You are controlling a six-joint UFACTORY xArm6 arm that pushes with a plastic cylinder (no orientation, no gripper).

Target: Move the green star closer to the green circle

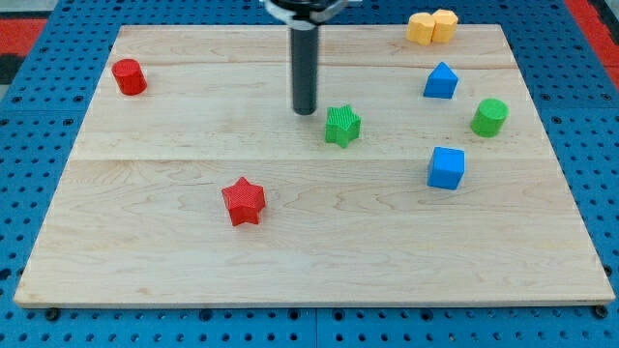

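My tip [305,110] is sitting just upper left of the green star [342,126] at frame centre, lining up to be pushing it rightward toward the green circle [489,117]; there is no claw, only a rod.

My tip [305,111] points straight down, seemingly touching the board.

My tip [305,110] sits just left of the green star [342,126], seemingly apart.
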